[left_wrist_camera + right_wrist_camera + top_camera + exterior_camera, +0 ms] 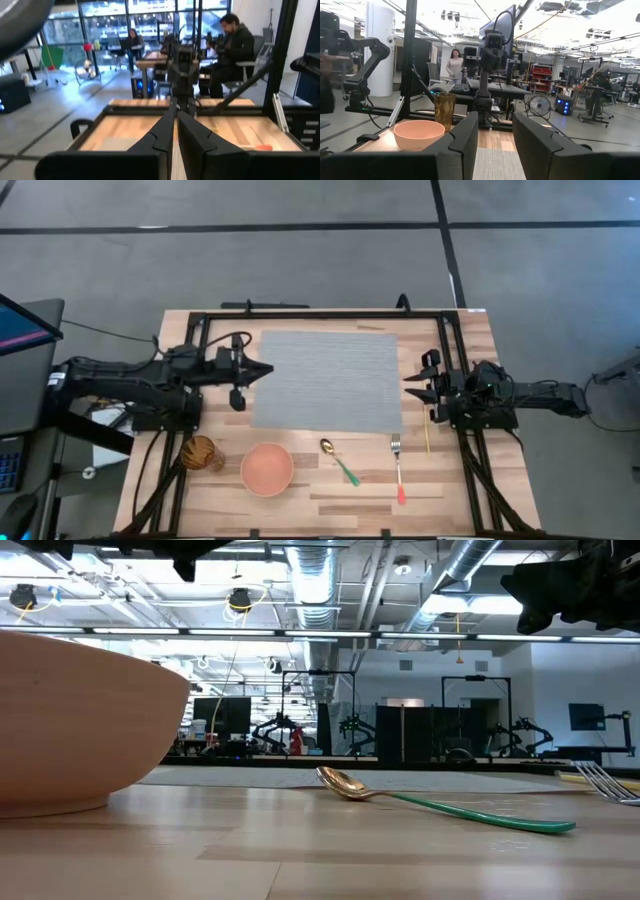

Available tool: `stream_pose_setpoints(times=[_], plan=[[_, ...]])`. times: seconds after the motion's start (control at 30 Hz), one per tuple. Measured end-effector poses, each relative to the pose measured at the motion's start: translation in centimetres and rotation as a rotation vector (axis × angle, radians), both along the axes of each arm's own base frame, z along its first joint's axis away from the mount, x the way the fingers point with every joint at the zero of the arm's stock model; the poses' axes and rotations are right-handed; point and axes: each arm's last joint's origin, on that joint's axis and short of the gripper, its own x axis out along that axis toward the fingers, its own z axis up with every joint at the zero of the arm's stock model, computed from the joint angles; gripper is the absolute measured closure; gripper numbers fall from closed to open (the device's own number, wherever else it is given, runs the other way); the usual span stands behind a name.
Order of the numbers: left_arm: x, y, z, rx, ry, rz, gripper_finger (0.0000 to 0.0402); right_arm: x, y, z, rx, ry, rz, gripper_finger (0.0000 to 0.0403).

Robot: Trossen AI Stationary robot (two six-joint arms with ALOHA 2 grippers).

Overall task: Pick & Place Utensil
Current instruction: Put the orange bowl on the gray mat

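A gold spoon with a green handle [340, 461] [440, 808] lies flat on the wooden table, near the front edge. A silver fork with a red handle [398, 470] lies to its right, and its tines [610, 780] show in the low view. My left gripper [268, 370] [175, 111] hovers shut at the left edge of the grey placemat [325, 380]. My right gripper [408, 392] [495, 131] hovers open at the placemat's right edge. Both are well clear of the utensils.
A pink bowl [267, 468] [80, 720] [419, 134] and an amber glass [202, 452] [445, 111] stand left of the spoon. A thin wooden stick [428, 435] lies right of the fork. A black frame [330, 314] rims the table. People sit in the room beyond.
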Motion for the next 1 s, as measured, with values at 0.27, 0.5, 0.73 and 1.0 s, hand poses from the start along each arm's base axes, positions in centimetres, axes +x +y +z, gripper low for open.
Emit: stream_pose_setpoints(times=[0.27,0.5,0.73,1.0], plan=[[-0.2,0.0,0.1,-0.096,-0.019,-0.016,0.0395,-0.2,-0.1,0.6,0.067,-0.06,-0.016,0.0288],[-0.1,-0.1,0.0,-0.067,-0.014,-0.034,0.0383,-0.7,-0.6,2.0,0.16,-0.238,-0.16,0.0288],[0.2,-0.8,1.8,-0.006,-0.146,-0.283,0.0345,-0.2,-0.6,3.1,0.258,-0.338,-0.155,0.0288],[3.4,0.2,2.4,0.124,-0.031,-0.189,0.0276,6.9,0.4,7.4,0.192,-0.09,-0.111,0.0288]])
